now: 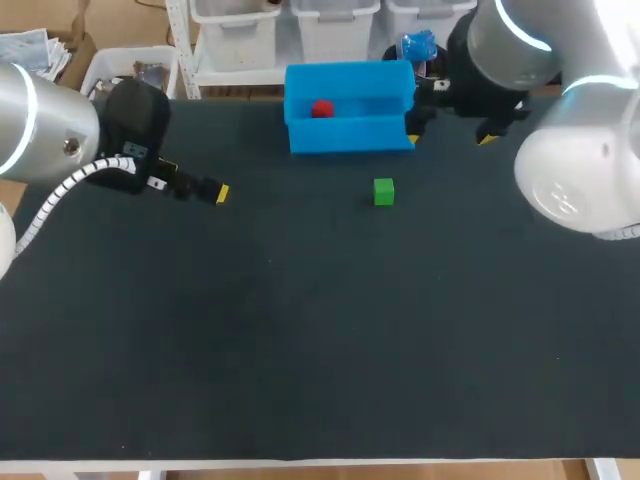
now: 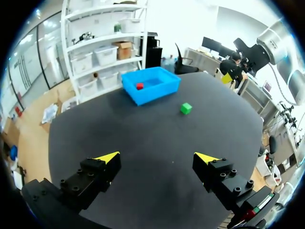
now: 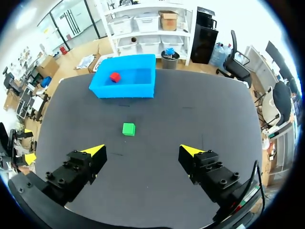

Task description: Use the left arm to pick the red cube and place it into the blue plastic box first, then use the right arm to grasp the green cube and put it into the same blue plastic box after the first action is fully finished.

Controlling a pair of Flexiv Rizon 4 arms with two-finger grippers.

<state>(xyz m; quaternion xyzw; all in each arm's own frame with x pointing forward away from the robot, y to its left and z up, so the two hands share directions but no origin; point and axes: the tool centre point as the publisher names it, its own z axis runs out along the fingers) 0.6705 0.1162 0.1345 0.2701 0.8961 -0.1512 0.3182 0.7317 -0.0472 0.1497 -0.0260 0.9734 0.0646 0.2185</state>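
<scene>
The red cube (image 1: 321, 109) lies inside the blue plastic box (image 1: 350, 134) at the table's far edge; both wrist views show that cube (image 2: 139, 86) (image 3: 115, 77) in the box (image 2: 157, 93) (image 3: 121, 90) too. On the dark table in front of the box sits the green cube (image 1: 384, 191) (image 2: 186, 109) (image 3: 128, 129). My left gripper (image 1: 218, 192) (image 2: 158, 160) hangs open and empty at the far left, well clear of the box. My right gripper (image 1: 450, 138) (image 3: 143, 151) is open and empty beside the box's right end, above and behind the green cube.
The dark table top (image 1: 320, 340) stretches bare from the green cube to the near edge. My right arm's bulky elbow (image 1: 575, 170) hangs over the table's right side.
</scene>
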